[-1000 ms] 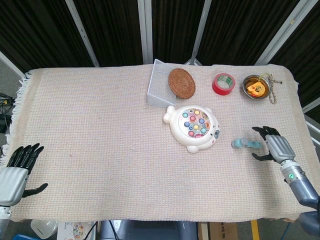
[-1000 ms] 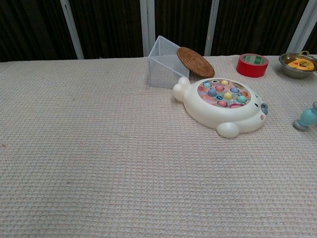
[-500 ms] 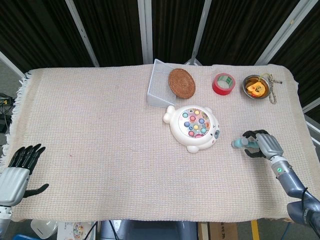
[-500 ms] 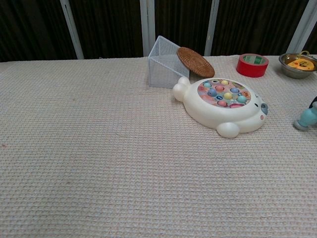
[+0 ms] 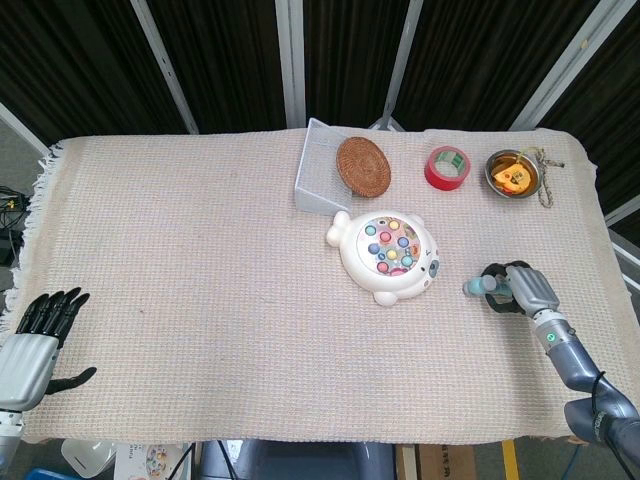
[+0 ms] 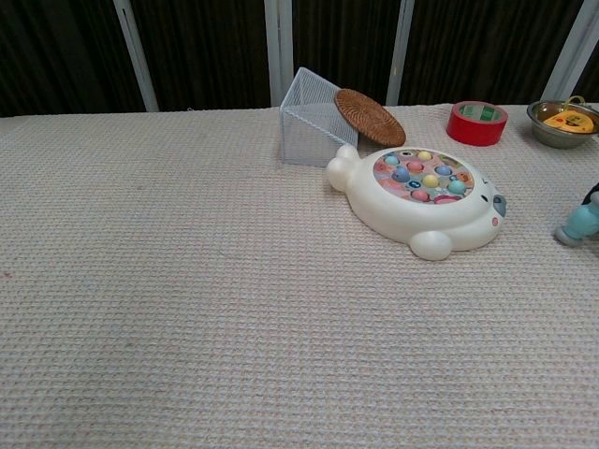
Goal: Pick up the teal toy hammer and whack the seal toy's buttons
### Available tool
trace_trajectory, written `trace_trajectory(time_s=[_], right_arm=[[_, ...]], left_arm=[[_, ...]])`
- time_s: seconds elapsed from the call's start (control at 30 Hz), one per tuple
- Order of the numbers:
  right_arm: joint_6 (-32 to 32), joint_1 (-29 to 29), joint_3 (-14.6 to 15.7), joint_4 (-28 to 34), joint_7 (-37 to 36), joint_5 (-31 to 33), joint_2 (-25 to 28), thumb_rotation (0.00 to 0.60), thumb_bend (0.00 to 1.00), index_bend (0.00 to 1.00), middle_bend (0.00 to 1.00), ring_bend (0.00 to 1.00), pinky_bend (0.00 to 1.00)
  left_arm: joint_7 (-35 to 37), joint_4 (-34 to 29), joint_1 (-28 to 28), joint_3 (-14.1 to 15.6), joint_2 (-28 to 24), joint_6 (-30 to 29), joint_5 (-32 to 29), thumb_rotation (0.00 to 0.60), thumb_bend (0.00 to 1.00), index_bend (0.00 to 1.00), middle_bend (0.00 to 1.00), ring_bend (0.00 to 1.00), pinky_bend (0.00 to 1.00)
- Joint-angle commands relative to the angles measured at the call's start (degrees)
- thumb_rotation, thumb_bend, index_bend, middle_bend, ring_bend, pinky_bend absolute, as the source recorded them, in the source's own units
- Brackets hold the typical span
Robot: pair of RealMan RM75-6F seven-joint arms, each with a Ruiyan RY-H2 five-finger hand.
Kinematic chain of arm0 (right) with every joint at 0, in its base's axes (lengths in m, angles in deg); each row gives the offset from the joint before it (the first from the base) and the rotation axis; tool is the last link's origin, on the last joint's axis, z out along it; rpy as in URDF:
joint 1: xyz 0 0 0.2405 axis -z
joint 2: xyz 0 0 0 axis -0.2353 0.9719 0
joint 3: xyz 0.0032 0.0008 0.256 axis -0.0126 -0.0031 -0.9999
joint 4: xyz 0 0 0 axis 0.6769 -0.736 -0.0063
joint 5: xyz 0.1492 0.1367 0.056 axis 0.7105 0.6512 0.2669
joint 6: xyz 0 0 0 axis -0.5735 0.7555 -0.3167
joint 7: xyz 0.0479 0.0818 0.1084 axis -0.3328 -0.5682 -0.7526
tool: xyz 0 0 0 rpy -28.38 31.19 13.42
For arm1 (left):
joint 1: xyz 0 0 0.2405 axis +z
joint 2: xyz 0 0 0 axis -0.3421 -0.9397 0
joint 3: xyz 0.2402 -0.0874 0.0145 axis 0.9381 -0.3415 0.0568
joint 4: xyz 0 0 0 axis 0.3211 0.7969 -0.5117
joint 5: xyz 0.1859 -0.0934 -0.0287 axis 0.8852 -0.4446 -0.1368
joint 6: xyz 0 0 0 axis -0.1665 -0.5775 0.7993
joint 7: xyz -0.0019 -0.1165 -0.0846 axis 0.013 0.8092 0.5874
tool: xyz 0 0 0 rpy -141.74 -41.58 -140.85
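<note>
The white seal toy [image 5: 388, 256] with coloured buttons lies right of the table's middle, also in the chest view [image 6: 421, 198]. The teal toy hammer [image 5: 479, 286] lies on the cloth just right of the seal, its head end showing at the chest view's right edge [image 6: 580, 223]. My right hand [image 5: 522, 288] sits over the hammer's handle with its fingers curled round it; the handle is mostly hidden under the hand. My left hand [image 5: 35, 338] rests at the near left corner, fingers spread, holding nothing.
Behind the seal stand a tipped wire basket [image 5: 320, 165] with a brown woven mat [image 5: 362, 165] leaning on it, a red tape roll [image 5: 447, 167], and a metal bowl [image 5: 513, 175] with a chain beside it. The table's right edge is near my right hand.
My right hand slid left onto the hammer and its fingers closed round the handle. The hammer, seal toy and left hand stayed where they were.
</note>
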Motion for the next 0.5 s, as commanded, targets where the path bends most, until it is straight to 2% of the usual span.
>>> trace_trajectory(time_s=[0.03,0.5], right_arm=[[0.1,0.0,0.2,-0.4,-0.3,-0.2,-0.2,0.6,0.46,0.42,0.4,0.27,0.15],[0.9,-0.2,0.8,-1.1,-1.2,-0.8,-0.5,0.6,0.5,0.46,0.44,0.3,0.17]], left_arm=[[0.0,-0.1,0.0,0.0,0.0,0.0,0.0,0.6,0.05,0.0,0.0,0.0,0.0],[-0.7,-0.5,0.0,0.0,0.0,0.1,-0.2,0.6,0.05,0.0,0.0,0.0,0.0]])
